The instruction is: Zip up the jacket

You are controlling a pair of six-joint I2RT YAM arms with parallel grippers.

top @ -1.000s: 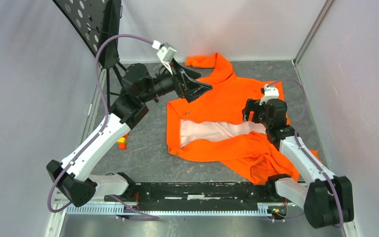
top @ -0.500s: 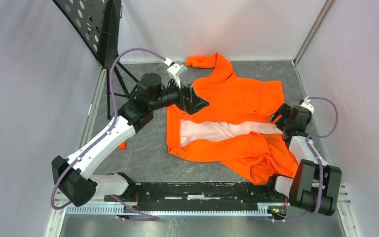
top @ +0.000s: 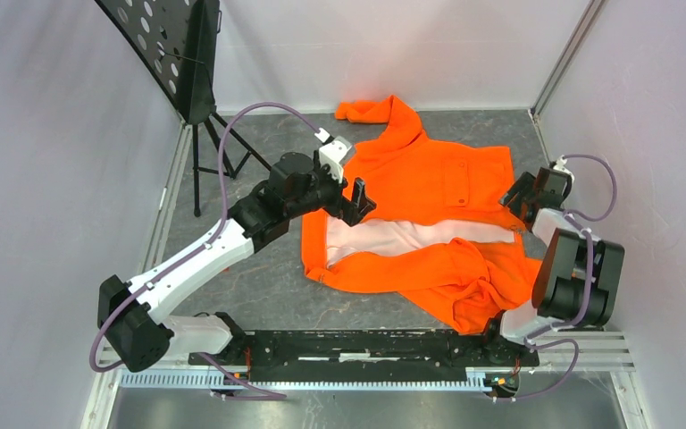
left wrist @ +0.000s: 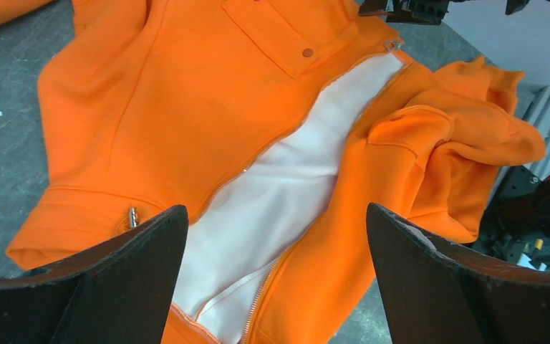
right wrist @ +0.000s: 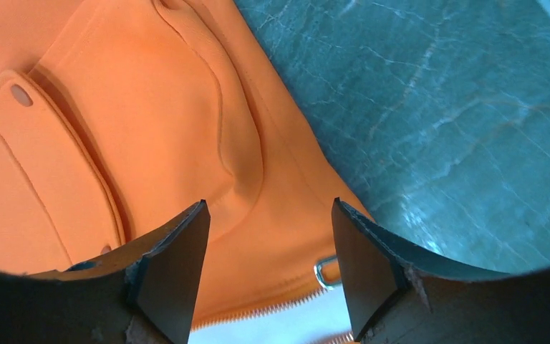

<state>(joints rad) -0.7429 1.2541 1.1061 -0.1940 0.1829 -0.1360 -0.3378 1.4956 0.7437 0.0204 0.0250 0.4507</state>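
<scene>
The orange jacket (top: 429,192) lies sideways on the grey table, its front zipper open along a strip of pale lining (top: 402,237). My left gripper (top: 357,198) is open, hovering over the jacket's left end. In the left wrist view (left wrist: 276,211) its jaws stand wide apart above the lining (left wrist: 286,186) and zipper teeth. My right gripper (top: 516,192) is open at the right end of the opening. In the right wrist view (right wrist: 270,208) its jaws straddle the orange edge, with a metal zipper ring (right wrist: 324,271) beside the right finger (right wrist: 372,265).
A black perforated stand (top: 174,54) on tripod legs stands at the back left. Grey walls close in at the left, back and right. One sleeve (top: 366,110) reaches toward the back wall, and bunched fabric (top: 482,286) lies near my right arm's base. A black rail (top: 366,344) runs along the near edge.
My left gripper has come down over the jacket's left end. My right arm has swung right and folded back, putting its gripper at the jacket's right edge.
</scene>
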